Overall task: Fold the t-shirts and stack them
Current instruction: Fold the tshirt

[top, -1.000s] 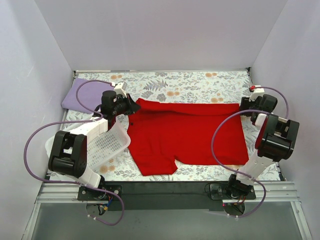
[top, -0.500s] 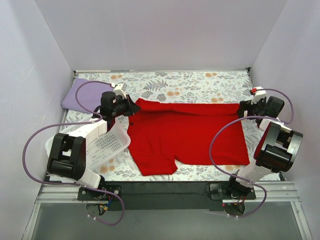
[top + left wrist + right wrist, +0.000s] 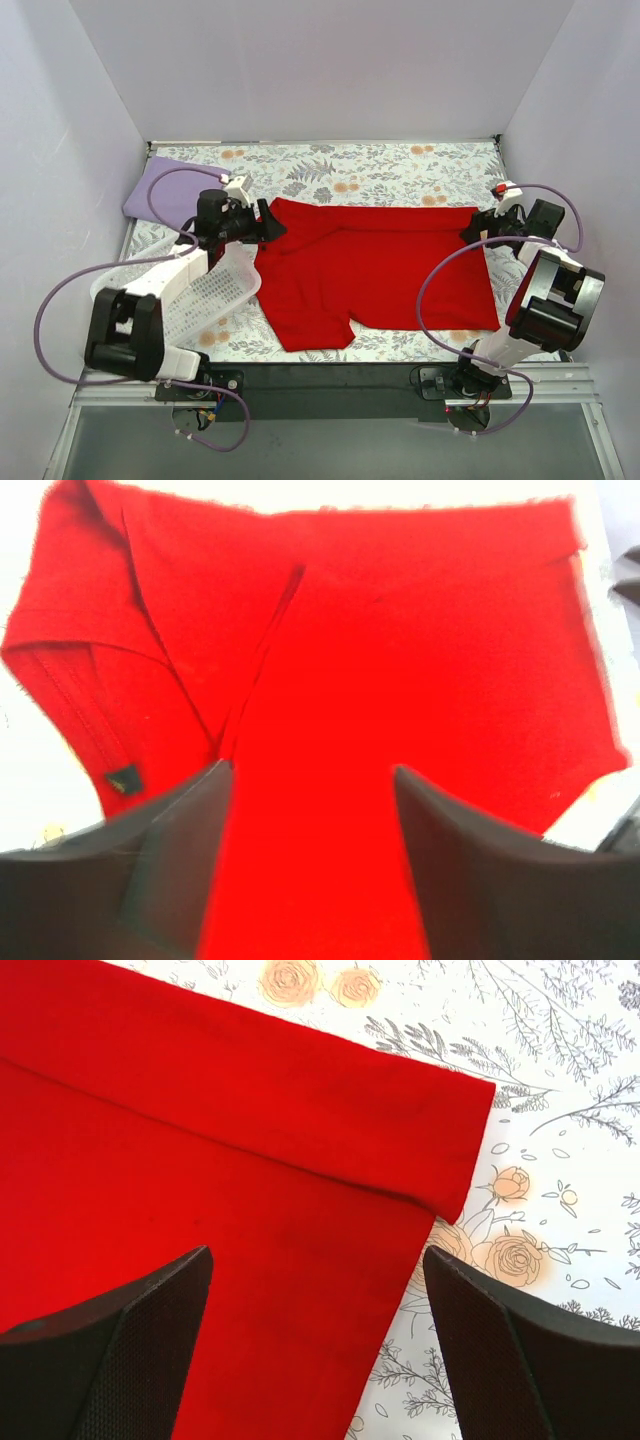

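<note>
Both arms hang over the far corners of the red t-shirt (image 3: pixel 375 270), which lies spread across the middle of the frame with its upper edge turned over in a long band. The lavender t-shirt (image 3: pixel 165 190) lies flat at upper left, well apart from it. The left gripper (image 3: pixel 268 222) at the red shirt's upper left corner and the right gripper (image 3: pixel 478 230) at its upper right corner both have their fingers apart, with cloth beneath them and nothing pinched. We judge the fold to be only partly made. To carry it on cleanly we would take both ends of that band at matching spots, pinch through both layers, and move the two arms together so the crease stays straight. The sleeve poking out at lower left will likely want tucking in, or it may bulk the stack. The work surface is a grey-and-orange floral tablecloth (image 3: pixel 360 165), with a white perforated basket (image 3: pixel 215 290) at centre left beneath the left arm. Plain pale walls (image 3: pixel 320 70) close in the table on three sides.
</note>
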Available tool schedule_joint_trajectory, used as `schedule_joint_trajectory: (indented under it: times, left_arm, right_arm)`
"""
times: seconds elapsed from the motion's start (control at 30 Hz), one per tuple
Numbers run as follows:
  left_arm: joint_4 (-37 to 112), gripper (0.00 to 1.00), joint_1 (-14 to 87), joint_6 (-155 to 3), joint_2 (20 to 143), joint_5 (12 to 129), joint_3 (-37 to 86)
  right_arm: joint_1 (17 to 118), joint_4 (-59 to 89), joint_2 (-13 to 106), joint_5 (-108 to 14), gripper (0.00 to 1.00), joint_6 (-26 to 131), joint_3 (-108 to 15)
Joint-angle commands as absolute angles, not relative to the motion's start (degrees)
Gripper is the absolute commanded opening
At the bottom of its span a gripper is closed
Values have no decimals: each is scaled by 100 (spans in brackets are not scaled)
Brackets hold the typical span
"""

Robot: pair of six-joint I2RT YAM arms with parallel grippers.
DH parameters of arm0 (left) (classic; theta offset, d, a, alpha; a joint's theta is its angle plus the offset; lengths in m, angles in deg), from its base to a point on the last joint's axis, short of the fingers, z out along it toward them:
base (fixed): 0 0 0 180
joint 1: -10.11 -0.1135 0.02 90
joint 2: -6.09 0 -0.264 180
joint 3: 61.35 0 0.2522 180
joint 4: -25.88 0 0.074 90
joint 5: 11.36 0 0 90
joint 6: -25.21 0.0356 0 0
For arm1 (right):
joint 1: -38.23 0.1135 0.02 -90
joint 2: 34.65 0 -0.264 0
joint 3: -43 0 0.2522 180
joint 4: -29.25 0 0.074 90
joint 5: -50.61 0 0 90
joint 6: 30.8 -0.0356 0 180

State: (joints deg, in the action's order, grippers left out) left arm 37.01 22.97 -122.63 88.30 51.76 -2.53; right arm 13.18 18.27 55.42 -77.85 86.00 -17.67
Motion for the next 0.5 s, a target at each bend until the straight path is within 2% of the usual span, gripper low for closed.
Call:
schedule_joint_trajectory:
  times: [0.0, 0.03, 0.13, 0.33, 0.47]
  left_arm:
    - [3868, 68, 2276, -12166, 7624, 5358, -180]
    - [3859, 75, 2276, -12174, 7544, 5454, -136]
    - [4349, 76, 2259, -12157, 8024, 5500, 530]
    - [5509, 63, 2320, -11772, 10710, 4385, 2505]
    - [5783, 61, 2434, -11542, 11277, 4383, 3045]
  right_arm:
    - [1301, 1716, 5237, -8079, 92, 8636, -1681]
    - [1310, 1698, 5193, -8105, 92, 8636, -1655]
    - [1310, 1663, 5175, -8219, 92, 8601, -1628]
    - [1301, 1314, 5184, -8474, 92, 8653, -1663]
    - [1292, 1206, 5245, -8536, 92, 8688, -1699]
